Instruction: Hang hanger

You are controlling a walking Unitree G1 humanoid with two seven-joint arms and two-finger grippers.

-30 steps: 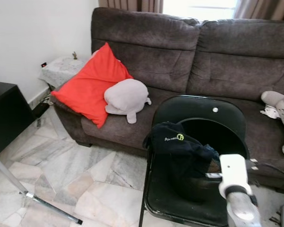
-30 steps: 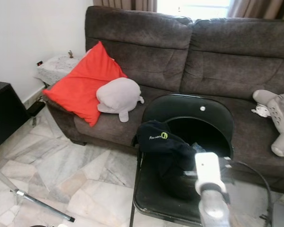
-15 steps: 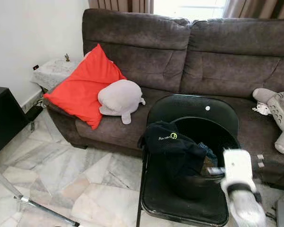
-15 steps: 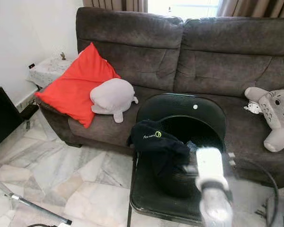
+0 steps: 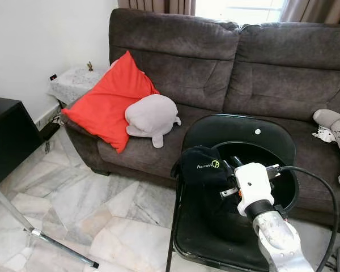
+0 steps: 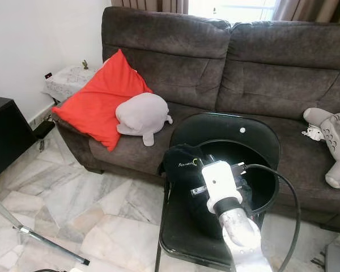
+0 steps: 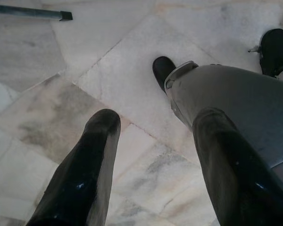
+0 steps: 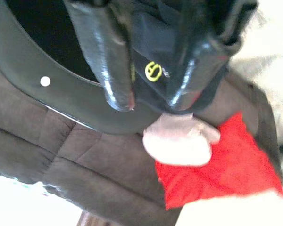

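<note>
A black garment with a yellow logo is draped over the rim of a black basket, which stands on a black folding chair. My right gripper reaches in over the basket, right beside the garment. In the right wrist view its fingers stand apart, open, with the logo between and beyond them. My left gripper hangs open over the marble floor, beside my own leg.
A brown sofa behind the chair holds a red cushion, a grey plush and another plush at the right. A black cabinet stands at left, and a metal stand leg crosses the floor. A black cable loops off my right arm.
My right arm has risen and swung left, bringing its gripper from below the basket's right side up to the garment. The camera swayed meanwhile.
</note>
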